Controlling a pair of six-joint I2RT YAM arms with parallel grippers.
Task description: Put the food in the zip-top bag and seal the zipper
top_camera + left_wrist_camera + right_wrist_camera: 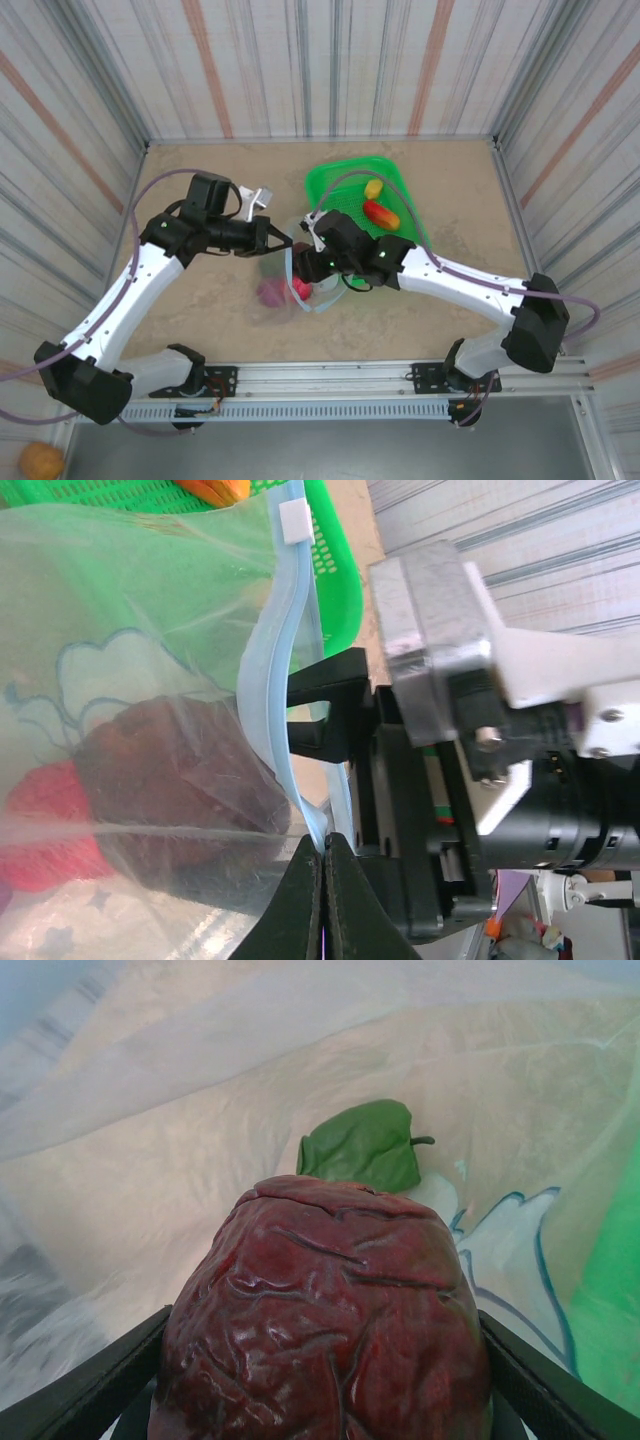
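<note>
- The right gripper (322,1320) is seen clamped on one maroon food piece (325,1280), with a black finger (80,1390) pressed to each side of it.
- Just beyond that piece, one green food piece (365,1147) is spotted lying inside the zip-top bag (150,1160).
- The left gripper (322,880) is closed tight on the zipper (262,680), and the pale blue strip is pinched flat between its two fingers.
- One white slider (297,522) is carried at the strip's other end.
- Through the film, one red food piece (40,820) is made out right beside the maroon one.
- One bag in all is counted. It is laid mid-table (200,190) between the two grippers.
- Its mouth is held open and is turned right, toward the tray, and the zipper's length is run roughly from far to near.
- One green tray (345,175) is set just behind the mouth, on the far right.
- Two pieces are counted in it, one yellow food piece (373,188) and one red-orange food piece (381,214), set close together.
</note>
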